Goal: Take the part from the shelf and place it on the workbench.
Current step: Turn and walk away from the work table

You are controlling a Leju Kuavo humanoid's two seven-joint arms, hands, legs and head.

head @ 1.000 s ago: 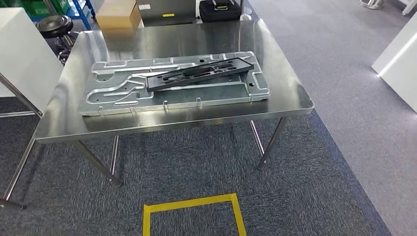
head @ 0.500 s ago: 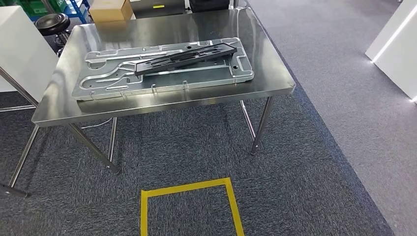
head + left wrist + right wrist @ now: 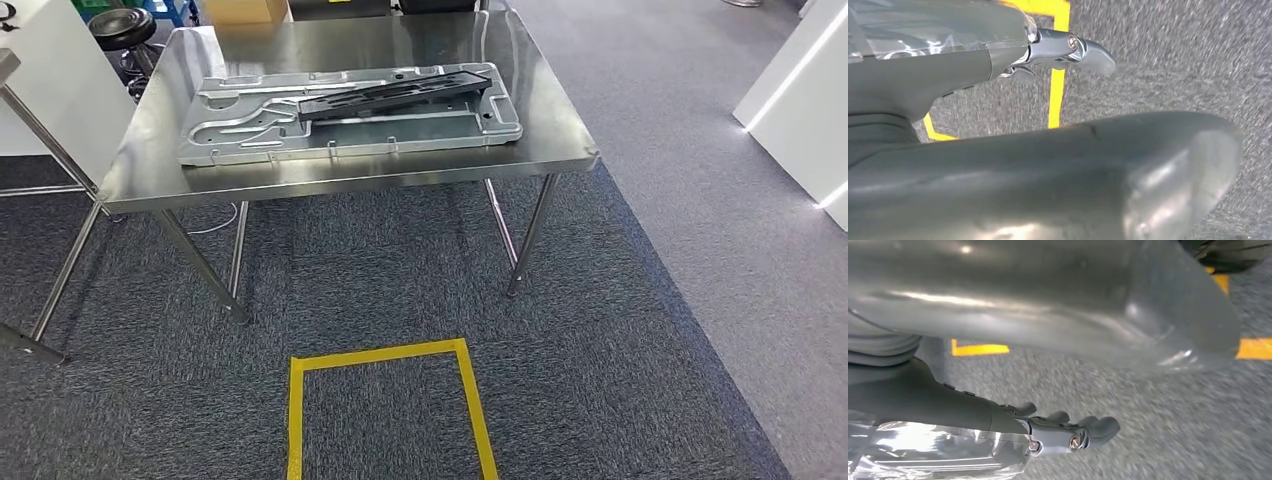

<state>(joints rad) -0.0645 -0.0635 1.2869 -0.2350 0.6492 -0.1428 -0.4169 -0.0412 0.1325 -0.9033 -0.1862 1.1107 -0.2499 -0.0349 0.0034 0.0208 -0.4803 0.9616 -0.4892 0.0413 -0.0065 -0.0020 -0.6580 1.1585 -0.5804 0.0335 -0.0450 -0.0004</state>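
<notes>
A long black part [image 3: 395,92] lies slantwise on a large silver metal plate [image 3: 300,135], which rests on the steel workbench [image 3: 350,180] some way ahead of me. My left hand [image 3: 1063,50] hangs over the grey carpet, fingers stretched out and holding nothing. My right hand [image 3: 1068,432] also hangs above the carpet, with its fingers extended and nothing in them. Both hands are well away from the bench.
A yellow tape square [image 3: 385,352] marks the carpet in front of the bench. A white cabinet [image 3: 800,100] stands at the right and a white unit [image 3: 50,90] at the left. A black stool [image 3: 122,25] and a cardboard box [image 3: 245,10] sit behind the bench.
The whole picture has shifted, so the camera has moved: the bench now sits higher and smaller in view. The black part lies as before on the plate.
</notes>
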